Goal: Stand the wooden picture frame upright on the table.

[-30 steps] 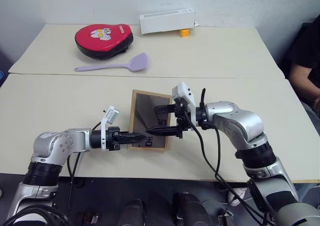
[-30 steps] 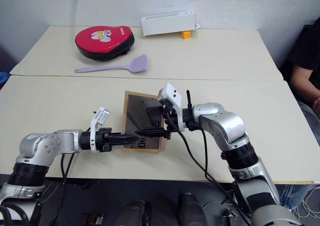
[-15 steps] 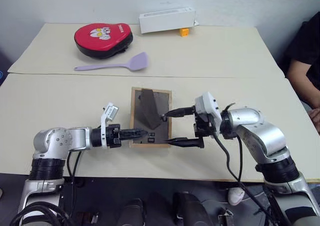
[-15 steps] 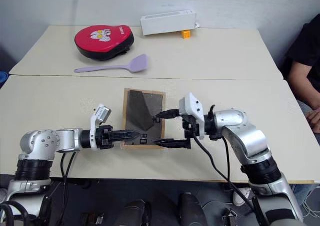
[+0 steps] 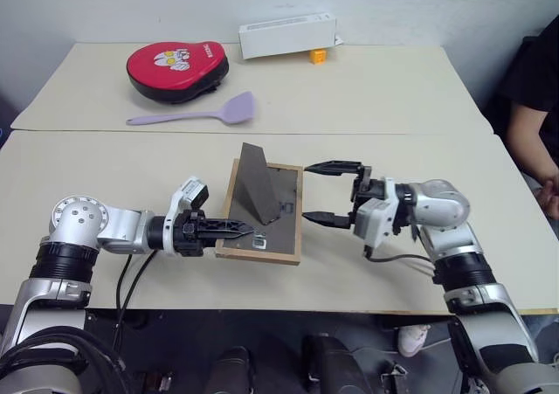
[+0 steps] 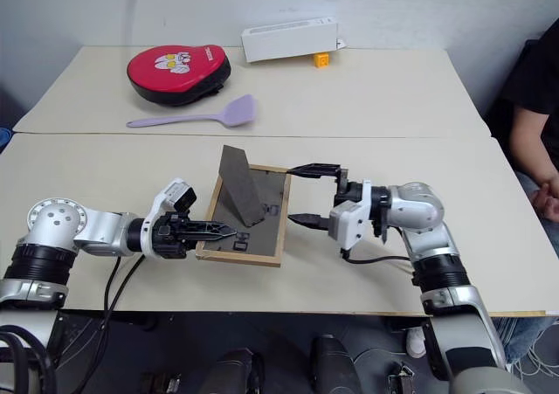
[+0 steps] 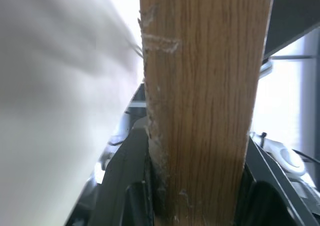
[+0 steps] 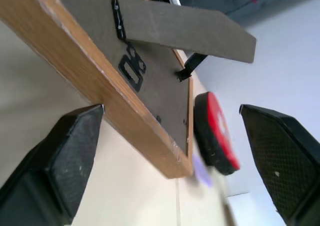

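Wooden picture frame [image 5: 262,212] pinched by left claw [image 5: 238,231]; right claw [image 5: 316,190] spread wide.

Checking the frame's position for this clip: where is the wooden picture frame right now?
In the head views the wooden picture frame is near the table's front edge, back up with stand unfolded, its left edge pinched by the left gripper; the open right gripper is beside its right edge.

Wood frame [image 5: 262,215] tilted face-down on table [image 5: 105,176], stand out.
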Available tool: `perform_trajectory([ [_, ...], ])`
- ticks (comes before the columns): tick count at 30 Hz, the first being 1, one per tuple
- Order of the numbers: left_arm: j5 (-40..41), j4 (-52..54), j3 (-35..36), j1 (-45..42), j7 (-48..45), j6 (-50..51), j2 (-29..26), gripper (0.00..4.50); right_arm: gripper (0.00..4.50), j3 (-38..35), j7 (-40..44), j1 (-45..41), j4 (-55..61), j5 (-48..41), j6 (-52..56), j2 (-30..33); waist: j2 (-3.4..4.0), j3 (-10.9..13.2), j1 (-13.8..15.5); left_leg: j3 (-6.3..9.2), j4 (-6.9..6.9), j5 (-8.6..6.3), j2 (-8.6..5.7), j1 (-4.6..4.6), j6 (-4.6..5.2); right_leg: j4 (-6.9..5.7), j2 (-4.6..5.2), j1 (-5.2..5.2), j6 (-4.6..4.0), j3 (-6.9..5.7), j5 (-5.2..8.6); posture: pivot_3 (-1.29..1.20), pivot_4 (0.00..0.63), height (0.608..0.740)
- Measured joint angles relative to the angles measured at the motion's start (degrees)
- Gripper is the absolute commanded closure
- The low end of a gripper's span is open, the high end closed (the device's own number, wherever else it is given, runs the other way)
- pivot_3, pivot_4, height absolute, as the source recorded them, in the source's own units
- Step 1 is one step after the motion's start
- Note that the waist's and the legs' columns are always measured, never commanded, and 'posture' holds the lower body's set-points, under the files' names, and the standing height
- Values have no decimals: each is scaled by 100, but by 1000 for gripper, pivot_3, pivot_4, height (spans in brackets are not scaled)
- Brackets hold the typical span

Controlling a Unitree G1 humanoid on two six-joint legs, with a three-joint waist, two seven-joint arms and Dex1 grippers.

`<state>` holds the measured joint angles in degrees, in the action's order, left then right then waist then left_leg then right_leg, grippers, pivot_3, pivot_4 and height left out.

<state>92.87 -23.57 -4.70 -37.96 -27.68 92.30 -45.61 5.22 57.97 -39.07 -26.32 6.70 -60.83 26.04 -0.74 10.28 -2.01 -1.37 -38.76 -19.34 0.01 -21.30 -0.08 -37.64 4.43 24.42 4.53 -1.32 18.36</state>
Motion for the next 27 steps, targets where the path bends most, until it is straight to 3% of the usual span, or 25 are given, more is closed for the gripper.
perform_trajectory([
  [2,231,-83,-87,-1,261,-12,-111,3222,34,104,-335,-109,-320,348,-228,-121,0,0,0,0,-5,0,-2,0,0,0,1,0,0,0,0,0,150,740],
  [5,556,-259,-192,-1,633,-40,-121,3222,627,204,-816,-152,-677,782,-446,-168,0,0,20,5,-15,0,-2,-3,0,-1,1,-1,0,-2,0,0,150,740],
  [11,1241,-390,-259,-4,1080,-134,-211,3222,2576,327,-1675,-283,-1004,1468,-739,-89,0,0,13,5,-20,0,-4,-3,0,-2,1,-2,0,-1,0,0,150,740],
  [16,1703,-183,-514,0,1283,-178,-240,3222,2576,574,-2277,-411,-1293,1826,-966,52,0,0,10,5,-22,0,-5,-3,0,-2,1,-2,0,0,0,0,150,740],
  [19,1746,-148,-540,5,1318,-209,-233,3222,2005,756,-2272,-421,-1443,1500,-1022,305,0,0,11,5,-24,0,-5,-3,0,0,1,-3,0,-1,0,0,150,740],
  [25,1757,-150,-541,15,1325,-248,-245,3222,35,807,-2675,-512,-1601,1773,-1279,670,0,0,-7,5,-24,0,-5,-2,-1,-1,-4,-1,-1,5,1,0,150,740],
  [27,1760,-151,-543,14,1325,-250,-244,3222,35,830,-2907,-623,-1680,2036,-1297,631,0,0,-37,5,-24,2,-6,0,-3,-3,-8,2,-1,9,1,0,150,740],
])
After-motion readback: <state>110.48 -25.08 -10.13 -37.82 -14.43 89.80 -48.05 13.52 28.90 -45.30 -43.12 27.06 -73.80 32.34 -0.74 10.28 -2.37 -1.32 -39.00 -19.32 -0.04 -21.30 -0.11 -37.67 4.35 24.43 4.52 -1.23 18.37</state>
